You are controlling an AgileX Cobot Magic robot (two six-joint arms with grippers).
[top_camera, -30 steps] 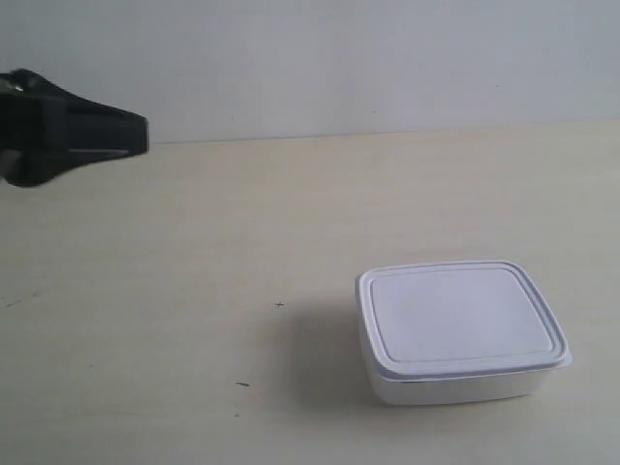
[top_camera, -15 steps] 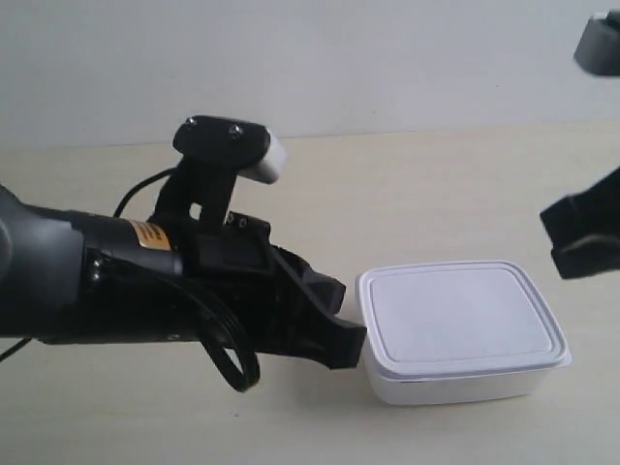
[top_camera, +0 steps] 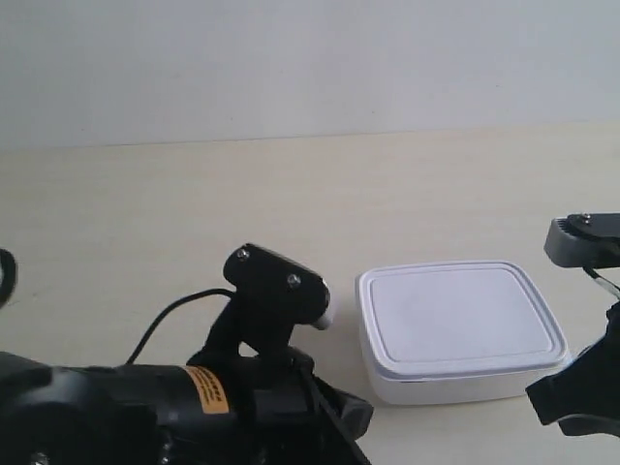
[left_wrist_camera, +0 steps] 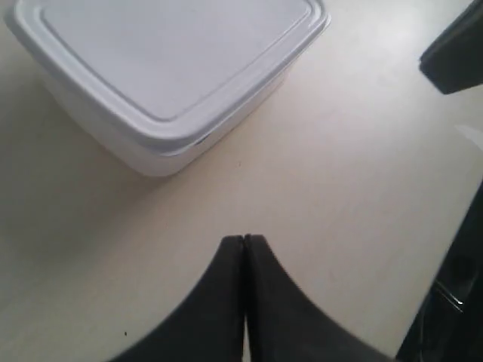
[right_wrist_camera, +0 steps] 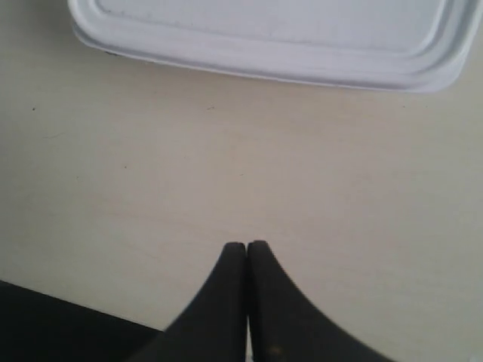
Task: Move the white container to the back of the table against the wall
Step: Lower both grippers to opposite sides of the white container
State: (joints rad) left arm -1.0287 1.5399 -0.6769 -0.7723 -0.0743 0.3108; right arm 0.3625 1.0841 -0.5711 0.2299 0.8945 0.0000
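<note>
Your shallow, lidded white plastic container sits at four o'clock; left gripper and right gripper are pinched closed, empty.

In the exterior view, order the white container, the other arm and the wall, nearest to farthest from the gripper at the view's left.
1. White container, right beside the gripper at the exterior view's left.
2. Arm at the exterior view's right, across the container.
3. Wall, far at the back.
</note>
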